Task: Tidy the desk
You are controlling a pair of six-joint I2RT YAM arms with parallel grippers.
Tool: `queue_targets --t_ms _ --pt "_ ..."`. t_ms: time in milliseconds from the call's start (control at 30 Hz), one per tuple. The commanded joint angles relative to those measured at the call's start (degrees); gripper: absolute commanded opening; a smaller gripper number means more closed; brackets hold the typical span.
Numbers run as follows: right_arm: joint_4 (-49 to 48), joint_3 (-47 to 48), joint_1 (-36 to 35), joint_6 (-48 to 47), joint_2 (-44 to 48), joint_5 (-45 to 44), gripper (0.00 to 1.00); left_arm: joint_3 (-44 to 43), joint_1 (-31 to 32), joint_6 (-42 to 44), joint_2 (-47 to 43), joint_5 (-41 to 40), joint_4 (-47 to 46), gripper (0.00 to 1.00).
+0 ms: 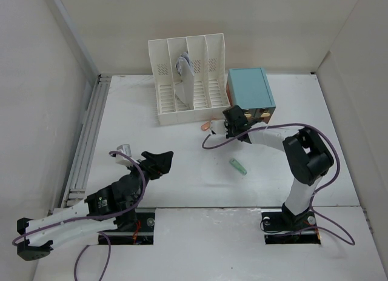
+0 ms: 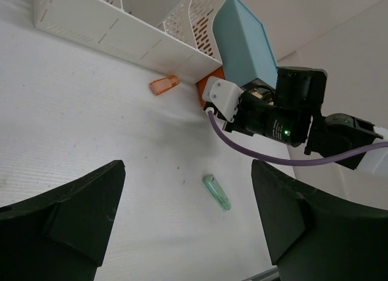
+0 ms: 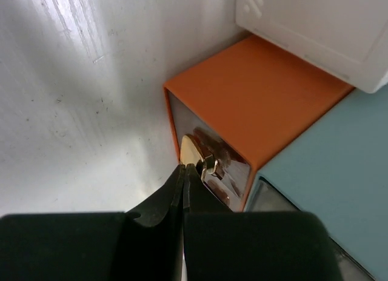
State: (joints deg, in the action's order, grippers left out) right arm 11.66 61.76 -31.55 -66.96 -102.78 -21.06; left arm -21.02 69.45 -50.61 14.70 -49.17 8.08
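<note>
The white desk [image 1: 182, 184] holds a green translucent stick [image 1: 238, 165] and a small orange piece [image 1: 207, 126]. My left gripper [image 1: 159, 163] is open and empty above the desk's left middle. In the left wrist view the gripper [image 2: 188, 223] has the green stick [image 2: 216, 192] lying just beyond its wide gap, and the orange piece [image 2: 163, 85] lies farther off by the rack. My right gripper [image 1: 233, 125] is at the front of the teal-topped drawer box [image 1: 250, 87]. In the right wrist view the gripper [image 3: 183, 169] is shut, its tips against the gold knob [image 3: 197, 152] of the closed drawer in the orange casing [image 3: 254, 93].
A white slotted file rack [image 1: 188, 81] stands at the back, with something pale in one slot. Grey rails [image 1: 85, 142] run along the desk's left edge. A small white camera mount sits on the left arm. Purple cables trail from both arms.
</note>
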Motion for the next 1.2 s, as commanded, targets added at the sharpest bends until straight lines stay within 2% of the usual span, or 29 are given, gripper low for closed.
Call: queue_targets --t_ms 0,167,200,233,300,333,367,400,433,467,533,567,600,633,667,700,733,767,800,833,867,900,967,1067,1133,1167 --pt "-9.63 0.04 0.79 -2.82 -1.02 -6.79 0.00 -0.25 0.42 0.78 -0.64 -0.75 0.54 0.82" --pt "-11.22 -1.89 0.79 -3.62 -0.32 -6.02 0.00 -0.25 0.42 0.78 -1.78 -0.75 1.06 0.82" --pt "-9.31 -1.90 0.79 -3.62 2.47 -4.71 0.00 -0.25 0.42 0.78 -1.78 -0.75 1.06 0.82" --pt "-1.98 -1.90 0.27 -3.62 4.33 1.75 0.01 -0.25 0.42 0.78 -1.78 -0.23 1.06 0.82" --pt "7.18 2.02 0.78 -2.31 9.67 10.20 0.15 0.80 0.42 1.83 -1.08 0.99 -1.64 0.83" --pt "12.02 3.53 0.79 -1.26 11.36 18.17 0.22 0.80 0.42 3.40 -0.55 1.61 -3.05 0.83" --pt "17.20 4.85 1.40 0.50 12.94 20.42 0.33 1.41 0.42 4.63 -0.03 2.49 -4.81 0.83" --pt "19.08 6.87 1.40 2.95 14.52 22.62 0.65 1.42 0.42 5.77 1.63 3.28 -8.65 0.83" --pt "17.71 6.89 1.93 4.89 18.54 24.90 0.76 2.11 0.42 7.18 2.69 4.77 -10.34 0.83" --pt "15.26 6.28 3.06 10.65 21.11 25.62 1.00 2.12 0.42 7.80 3.83 5.39 -12.01 0.83" --pt "9.37 3.48 6.83 20.50 28.64 29.30 1.00 2.12 0.42 8.33 7.60 6.27 -15.87 0.83" --pt "7.87 2.24 12.16 24.64 30.60 36.98 1.00 2.12 0.42 9.03 8.84 7.06 -17.03 0.79" --pt "4.28 1.01 14.48 28.16 32.28 40.71 1.00 2.12 0.42 9.04 10.07 7.07 -18.17 0.76" --pt "2.25 -1.09 16.50 36.03 33.69 42.83 1.00 2.73 0.42 9.73 12.35 8.11 -20.71 0.71" --pt "1.62 -1.11 18.17 38.20 34.66 44.25 0.98 2.73 0.42 10.52 13.42 9.43 -21.95 0.67" --pt "1.61 -1.11 20.71 40.74 34.67 47.13 0.84 3.34 0.42 10.53 14.56 10.14 -23.35 0.61" --pt "1.61 -1.11 21.96 50.34 34.14 47.16 0.30 3.35 0.42 11.14 15.79 10.14 -24.67 0.40" --pt "1.61 -0.59 23.10 55.05 32.92 45.51 0.11 3.87 -0.10 11.15 18.15 10.93 -26.43 0.30" --pt "1.61 -0.58 25.29 58.05 32.91 47.06 0.06 3.88 -0.10 11.15 19.39 12.07 -27.32 0.25" --pt "0.91 -2.15 26.27 60.34 32.91 49.16 0.04 3.88 -0.10 11.15 20.79 12.60 -28.46 0.19" --pt "-0.92 -6.43 26.89 65.50 32.91 50.84 0.20 3.88 -0.10 11.15 23.25 13.30 -30.03 0.12" --pt "-2.94 -9.08 26.89 66.94 35.00 52.59 0.42 3.88 -0.10 11.15 24.40 14.79 -30.83 0.12" --pt "-9.44 -13.83 27.42 70.88 36.94 56.82 0.81 3.88 -0.63 11.15 26.60 15.94 -32.59 0.14" --pt "-18.74 -22.45 32.33 75.91 40.99 57.37 0.95 3.88 -0.63 10.62 30.12 17.96 -37.24 0.54" --pt "-18.78 -24.31 34.62 79.08 39.86 56.57 0.98 5.28 -1.15 11.14 33.09 20.41 -44.26 0.79" --pt "-19.56 -24.32 38.11 80.39 38.90 58.13 0.98 5.28 -2.29 11.67 34.33 21.91 -46.72 0.82"
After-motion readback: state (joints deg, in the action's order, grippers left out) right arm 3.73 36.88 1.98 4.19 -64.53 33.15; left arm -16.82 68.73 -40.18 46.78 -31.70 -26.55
